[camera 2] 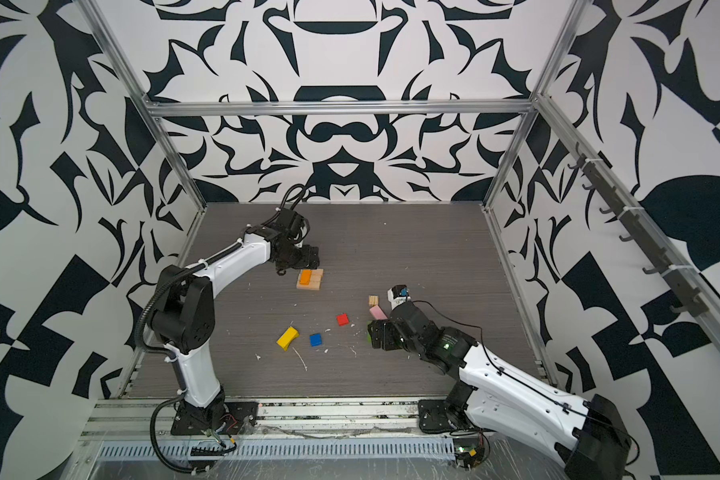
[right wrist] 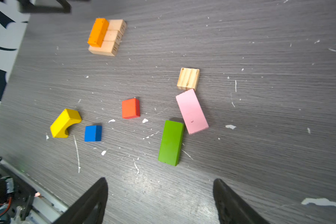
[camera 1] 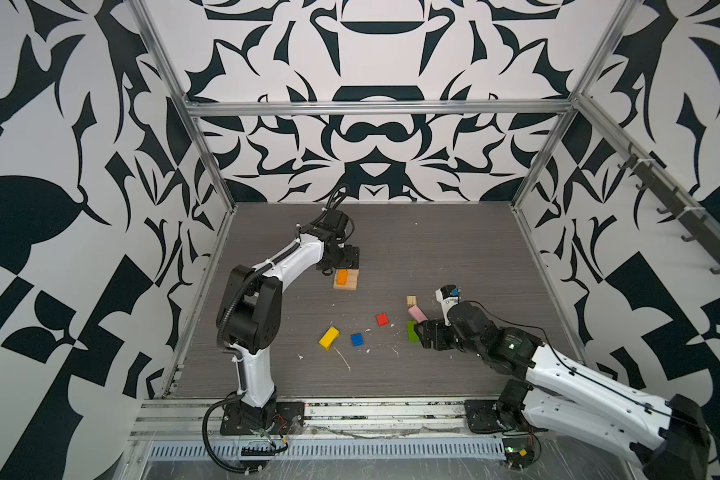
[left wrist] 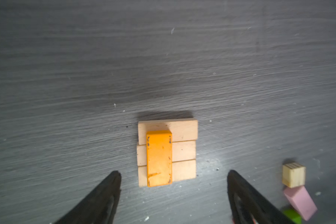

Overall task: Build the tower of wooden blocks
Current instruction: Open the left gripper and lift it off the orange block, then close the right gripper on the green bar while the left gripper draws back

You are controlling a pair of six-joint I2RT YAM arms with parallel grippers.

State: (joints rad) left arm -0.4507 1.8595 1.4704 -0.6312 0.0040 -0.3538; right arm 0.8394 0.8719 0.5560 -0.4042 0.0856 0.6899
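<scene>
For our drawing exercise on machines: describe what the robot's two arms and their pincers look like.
Both the left arm and right arm have white shell links joined by black motor housings. A black ribbed hose loops along the left one; a small green light glows on the right. The left pincer and right pincer are black and tapered.

grey table (right wrist: 260, 58) | on it: tan planks (right wrist: 113, 35) | tan cube (right wrist: 188, 78) | pink (right wrist: 192, 111), green (right wrist: 171, 143), red (right wrist: 130, 108), blue (right wrist: 93, 133), yellow (right wrist: 63, 123) blocks

Orange wooden block (right wrist: 98, 32) atop three tan wooden planks (right wrist: 110, 47), pink wooden block (right wrist: 191, 111) between tan wooden cube (right wrist: 188, 78) and green wooden block (right wrist: 171, 142)
</scene>
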